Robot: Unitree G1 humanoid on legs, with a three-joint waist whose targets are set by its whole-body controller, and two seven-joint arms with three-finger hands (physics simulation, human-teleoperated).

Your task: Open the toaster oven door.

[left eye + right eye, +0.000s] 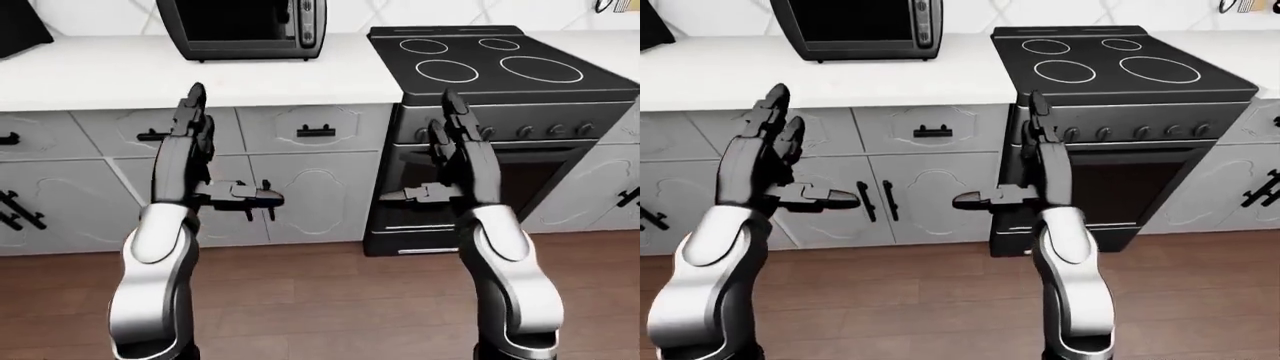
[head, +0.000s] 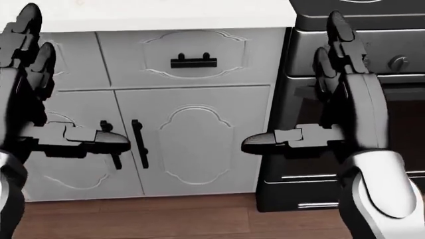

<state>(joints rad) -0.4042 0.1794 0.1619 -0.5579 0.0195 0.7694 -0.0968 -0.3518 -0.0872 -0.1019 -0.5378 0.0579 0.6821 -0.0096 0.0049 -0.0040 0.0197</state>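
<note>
Left hand (image 1: 190, 161): raised upright at the near left, fingers spread wide and pointing up, thumb jutting sideways toward the right; holds nothing. Right hand (image 1: 462, 161): raised the same way at the near right, fingers wide apart, thumb pointing left; holds nothing. Both hands stand well apart from each other and well short of the counter.

Toaster oven (image 1: 245, 26): black, on the far side of the white countertop (image 1: 120, 75), left of centre in the eye views, only its lower part in frame. Door (image 1: 845, 21) dark-glazed and closed flat against the body; control panel (image 1: 305, 22) with knobs on its right side.

Stove (image 1: 490, 64): black, just right of the toaster oven, four ringed burners on top, a row of knobs (image 1: 555, 130) below, oven door underneath.

Cabinets (image 2: 193, 134): grey, under the countertop, with drawers above and doors below, black bar handles (image 2: 193, 62).

Floor (image 1: 330, 300): brown wood planks, nearest the robot.
</note>
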